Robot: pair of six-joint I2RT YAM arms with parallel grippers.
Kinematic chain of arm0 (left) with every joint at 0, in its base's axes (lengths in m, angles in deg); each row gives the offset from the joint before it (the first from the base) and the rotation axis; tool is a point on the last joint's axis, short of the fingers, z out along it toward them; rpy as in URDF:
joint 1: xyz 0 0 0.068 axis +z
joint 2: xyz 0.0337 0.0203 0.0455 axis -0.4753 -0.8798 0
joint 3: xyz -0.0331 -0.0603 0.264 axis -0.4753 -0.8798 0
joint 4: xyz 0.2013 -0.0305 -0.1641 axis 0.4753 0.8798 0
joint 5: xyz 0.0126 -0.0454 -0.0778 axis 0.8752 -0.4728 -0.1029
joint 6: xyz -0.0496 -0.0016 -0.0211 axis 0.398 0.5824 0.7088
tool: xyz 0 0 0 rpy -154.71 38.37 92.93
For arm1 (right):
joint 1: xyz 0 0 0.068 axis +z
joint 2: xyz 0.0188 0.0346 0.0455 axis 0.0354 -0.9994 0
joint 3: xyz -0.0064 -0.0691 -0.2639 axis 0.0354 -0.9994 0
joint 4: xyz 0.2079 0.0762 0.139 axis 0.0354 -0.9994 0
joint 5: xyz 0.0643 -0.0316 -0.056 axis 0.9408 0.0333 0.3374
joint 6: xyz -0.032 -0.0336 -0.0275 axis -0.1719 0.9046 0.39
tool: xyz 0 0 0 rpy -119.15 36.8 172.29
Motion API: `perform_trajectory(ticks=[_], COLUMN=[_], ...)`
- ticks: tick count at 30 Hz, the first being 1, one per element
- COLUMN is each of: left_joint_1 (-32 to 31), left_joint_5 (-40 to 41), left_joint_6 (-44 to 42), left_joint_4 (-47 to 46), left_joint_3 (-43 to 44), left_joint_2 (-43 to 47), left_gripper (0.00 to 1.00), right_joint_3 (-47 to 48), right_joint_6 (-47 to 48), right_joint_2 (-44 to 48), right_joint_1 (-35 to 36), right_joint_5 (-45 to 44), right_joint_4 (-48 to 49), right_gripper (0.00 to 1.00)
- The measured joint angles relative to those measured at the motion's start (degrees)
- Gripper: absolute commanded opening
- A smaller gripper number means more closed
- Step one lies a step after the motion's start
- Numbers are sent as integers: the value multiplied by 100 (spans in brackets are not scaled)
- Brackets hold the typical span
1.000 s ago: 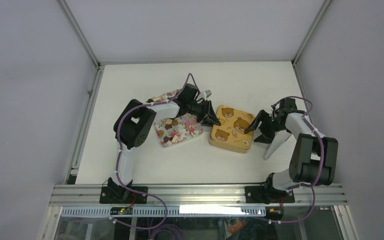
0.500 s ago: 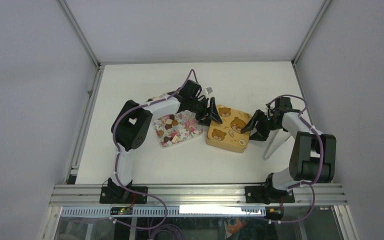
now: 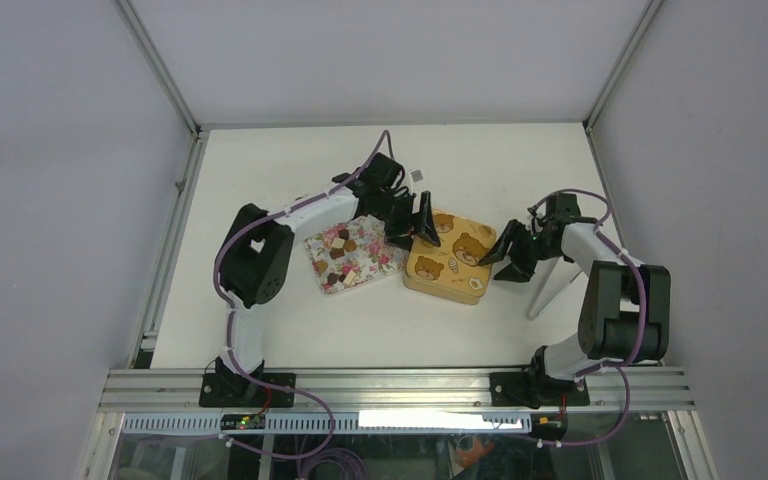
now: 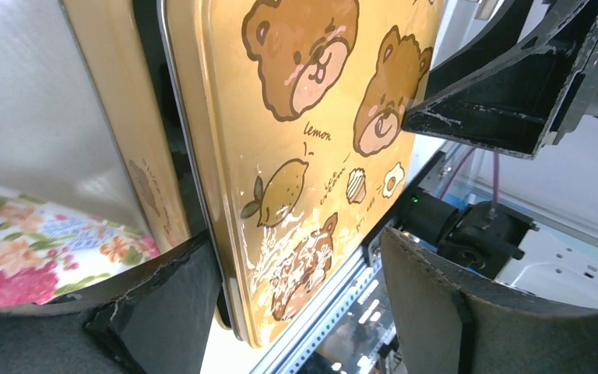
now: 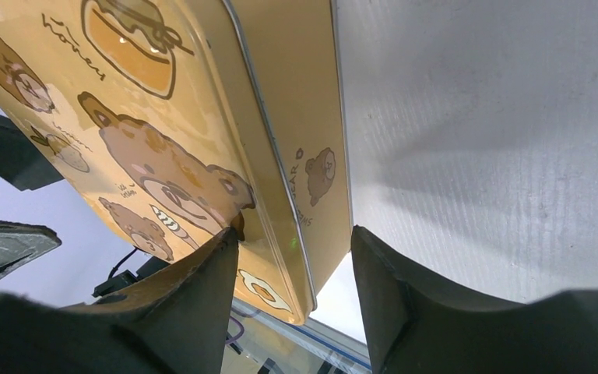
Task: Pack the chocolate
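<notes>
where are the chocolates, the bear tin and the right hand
chocolates point(image 3: 336, 252), top external view, one dark piece
bear tin point(image 3: 447, 258), top external view, middle of its lid
right hand point(image 3: 488, 269), top external view, between its fingertips

Chocolate point(image 3: 338, 247) on tray point(image 3: 384, 263), tin point(image 3: 448, 262) just right of it, between left pincer point(image 3: 415, 234) and right pincer point(image 3: 496, 262)

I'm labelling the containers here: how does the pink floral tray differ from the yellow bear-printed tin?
The pink floral-patterned tray lies open, small chocolate pieces showing on it; the yellow bear-printed tin shows its lid and sides. The tray is flower-printed in pink and white; the tin carries brown bears on yellow. The left gripper and right gripper straddle the tin's opposite edges, not the tray's. Both are squarish and lie side by side.
</notes>
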Motion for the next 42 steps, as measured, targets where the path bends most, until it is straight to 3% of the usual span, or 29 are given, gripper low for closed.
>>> perform_trajectory(ticks=[2,4,13,18,24,29,34,42], left_joint_1=[-2,-4,-22,-9,17,107,166,245], left_joint_5=[155,323,1532,1650,1279,752,361,140], left_joint_6=[-122,-229,-678,-780,-774,-673,-476,-398], left_joint_4=[160,358,1187,1318,1147,866,605,446], left_joint_3=[28,107,343,387,468,402,256,197], left_joint_2=[87,151,201,184,-20,-282,-372,-372], left_gripper=[81,98,99,97,88,76,57,42], right_joint_3=[24,50,85,87,116,162,256,367], right_joint_6=[2,2,4,4,4,-28,-116,-168], right_joint_2=[-15,-42,-70,-70,-74,-101,-177,-269], right_joint_1=[7,20,81,96,125,170,273,452], right_joint_5=[-4,-4,-52,-52,-74,-46,31,42], right_joint_4=[-17,-31,-42,-44,-66,-66,-44,-35], right_gripper=[57,57,57,57,56,47,38,32])
